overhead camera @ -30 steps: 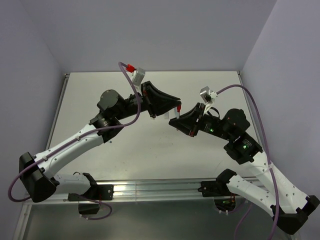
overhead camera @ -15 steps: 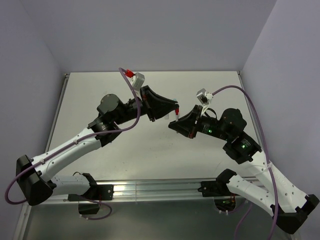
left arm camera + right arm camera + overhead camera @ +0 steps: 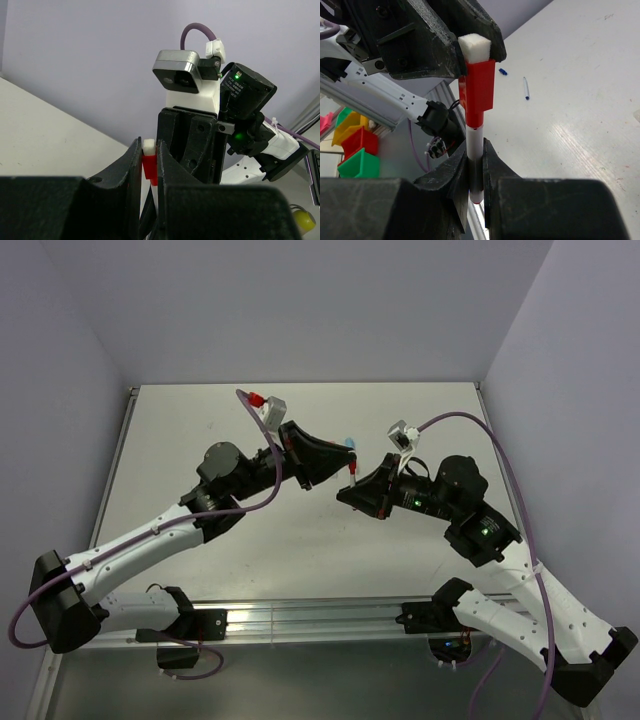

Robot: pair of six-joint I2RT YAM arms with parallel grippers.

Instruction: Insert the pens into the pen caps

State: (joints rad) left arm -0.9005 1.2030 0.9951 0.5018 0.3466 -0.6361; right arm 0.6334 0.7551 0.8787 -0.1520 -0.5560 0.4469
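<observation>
At the centre of the overhead view, raised off the pale counter (image 3: 200, 440), the two arms meet tip to tip. Coming from the left, the left arm's fingers (image 3: 131, 170) are closed on a blocky red plastic cap (image 3: 478, 92) with a white end plug. Just below it in the right wrist view, a thin white pen (image 3: 474, 145) runs up into the cap's mouth, and the right arm's fingers (image 3: 454, 182) are clamped on the pen's lower shaft. I judge this pair to be mid-insertion: the tip is hidden inside the cap, but whether it is pushed fully home cannot be told. Plenty looks left to do. Further right in that view, a tiny dark-blue cap (image 3: 503, 71) and a thin pen with a dark-blue end (image 3: 526, 88) lie near each other but apart on the counter, not joined. A small light-blue piece (image 3: 349, 441) shows beyond the left fingers in the overhead view, and a stubby yellow piece (image 3: 303, 220) sits at the lower right of the left wrist view; pen or cap, I cannot say. A faint orange piece is visible just left of the light-blue one. The red cap and white pen hang over the counter's middle, well apart from the raised metal rim (image 3: 117, 455) at the left, the lavender walls (image 3: 300, 310) and the near rail (image 3: 300, 612). Pushing along the pen's axis looks unobstructed, and the only tight spot is the two sets of fingers, close together.
</observation>
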